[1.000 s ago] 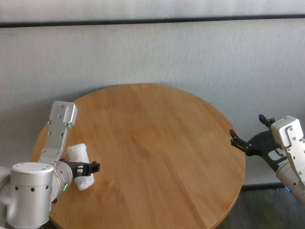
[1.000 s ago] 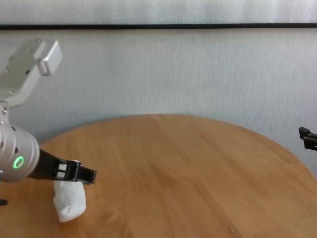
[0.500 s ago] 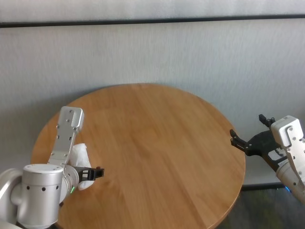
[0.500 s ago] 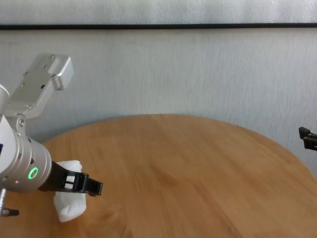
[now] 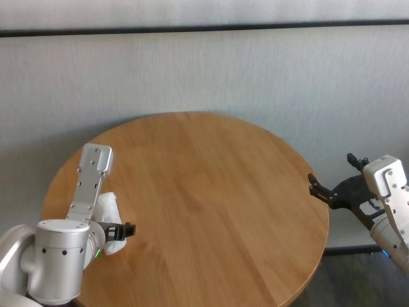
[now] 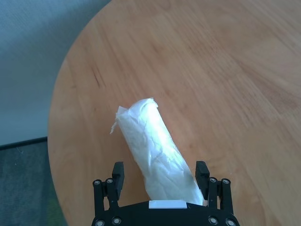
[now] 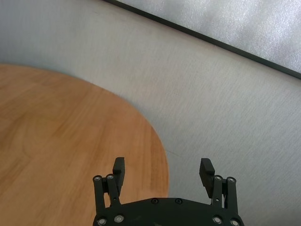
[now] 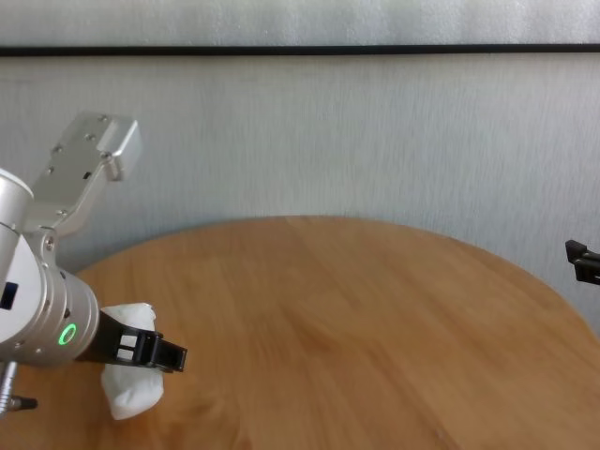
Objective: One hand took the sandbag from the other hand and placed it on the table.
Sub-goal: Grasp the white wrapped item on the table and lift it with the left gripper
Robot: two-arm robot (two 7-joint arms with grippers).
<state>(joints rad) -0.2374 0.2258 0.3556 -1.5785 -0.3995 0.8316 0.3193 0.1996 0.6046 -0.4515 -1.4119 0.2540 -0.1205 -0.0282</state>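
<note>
The white crinkled sandbag (image 5: 106, 206) lies on the round wooden table (image 5: 211, 185) near its left edge. My left gripper (image 5: 126, 229), on the wrist with the green light, hovers low over the bag's near end. In the left wrist view the sandbag (image 6: 155, 150) runs between the two spread fingers of the left gripper (image 6: 160, 170), with gaps on both sides, so the gripper is open and not gripping. The chest view shows the sandbag (image 8: 127, 394) resting under the left gripper (image 8: 171, 357). My right gripper (image 5: 314, 185) hangs open off the table's right edge.
A pale wall stands behind the table. The right wrist view shows the right gripper (image 7: 162, 169) over the gap between the table's rim (image 7: 155, 141) and the wall. Grey floor shows beside the table's left edge (image 6: 23, 169).
My left wrist has swung in and lowered over the sandbag, bringing the fingers down around it. The bag itself has not moved, and neither has the right arm.
</note>
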